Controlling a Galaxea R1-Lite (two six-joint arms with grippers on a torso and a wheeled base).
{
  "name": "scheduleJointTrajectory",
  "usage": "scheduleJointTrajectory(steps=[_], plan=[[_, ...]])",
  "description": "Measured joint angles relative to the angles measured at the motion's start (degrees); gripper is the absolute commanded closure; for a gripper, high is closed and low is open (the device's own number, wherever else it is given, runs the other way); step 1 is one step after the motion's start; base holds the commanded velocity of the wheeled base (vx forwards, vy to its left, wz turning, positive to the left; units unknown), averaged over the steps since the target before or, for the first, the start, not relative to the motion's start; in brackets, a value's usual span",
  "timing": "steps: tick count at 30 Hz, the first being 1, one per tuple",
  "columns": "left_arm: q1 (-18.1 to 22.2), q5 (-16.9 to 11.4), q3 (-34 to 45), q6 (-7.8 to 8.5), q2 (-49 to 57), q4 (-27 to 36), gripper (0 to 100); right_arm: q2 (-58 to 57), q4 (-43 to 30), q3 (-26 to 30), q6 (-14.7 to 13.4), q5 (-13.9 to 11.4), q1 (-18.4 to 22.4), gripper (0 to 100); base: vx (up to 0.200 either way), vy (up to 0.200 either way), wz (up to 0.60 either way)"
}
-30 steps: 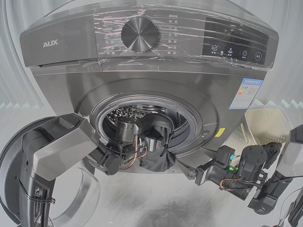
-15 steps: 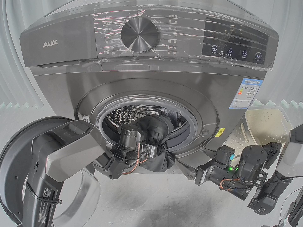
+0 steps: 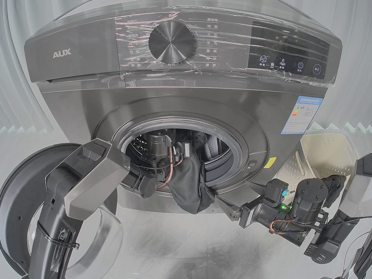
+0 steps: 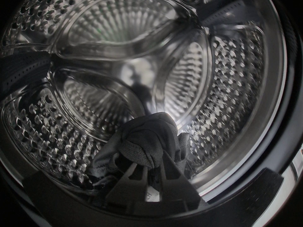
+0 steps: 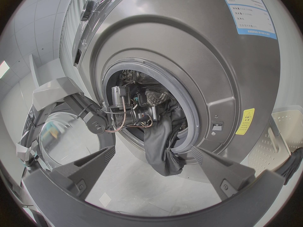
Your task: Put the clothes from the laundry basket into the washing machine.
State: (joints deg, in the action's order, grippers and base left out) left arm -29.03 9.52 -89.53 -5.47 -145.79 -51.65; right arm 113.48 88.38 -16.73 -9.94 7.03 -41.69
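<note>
Got left gripper (image 4: 151, 177) reaching through washer (image 3: 186, 97) opening, fingers (image 4: 172, 177) clamped on bunched top of dark cloth (image 4: 145, 142). Left wrist view gives the clamp itself, with perforated drum (image 4: 221, 79) wall behind the bunch. Head and right wrist views give the rest: wrist inside the opening, most of cloth draped out over lower part of seal (image 5: 189, 117), tail hanging down washer front toward floor. So only the gripped end is inside the drum. Door (image 3: 23, 198) swung open at washer's left. Basket (image 3: 329, 152) just right of washer. Right gripper (image 5: 151, 152) low in front of washer, near the hanging tail but apart from it, fingers (image 5: 94, 164) spread wide, nothing between them.
</note>
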Motion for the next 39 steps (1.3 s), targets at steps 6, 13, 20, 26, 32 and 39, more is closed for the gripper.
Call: scheduleJointTrajectory(steps=[6, 13, 20, 26, 32, 39], plan=[[0.80, 0.82, -2.08, -0.98, -1.10, -0.84, 0, 0.00, 0.00, -0.05, -0.07, -0.01, 0.02, 0, 0.000, 0.000, 0.00], [0.30, 0.18, 1.63, -1.52, 0.06, -0.90, 0, 0.00, 0.00, 0.00, -0.07, 0.00, 0.07, 0, 0.000, 0.000, 0.00], [-1.01, -3.07, 13.90, -1.15, 3.45, 0.37, 0, 0.00, 0.00, 0.05, -0.10, -0.01, 0.05, 0, 0.000, 0.000, 0.00], [-2.47, -5.78, 20.71, 0.11, 5.40, 0.37, 0, 0.02, 0.02, 0.05, -0.07, -0.01, -0.04, 0, 0.000, 0.000, 0.00], [-2.89, -5.86, 19.87, 0.85, 4.28, 0.28, 100, 0.11, 0.00, -0.05, -0.10, -0.01, 0.00, 0, 0.000, 0.000, 0.00], [-2.94, -5.75, 17.37, 0.59, 2.97, -0.11, 100, 0.22, 0.00, -0.05, -0.07, -0.01, 0.02, 0, 0.000, 0.000, 0.00]])
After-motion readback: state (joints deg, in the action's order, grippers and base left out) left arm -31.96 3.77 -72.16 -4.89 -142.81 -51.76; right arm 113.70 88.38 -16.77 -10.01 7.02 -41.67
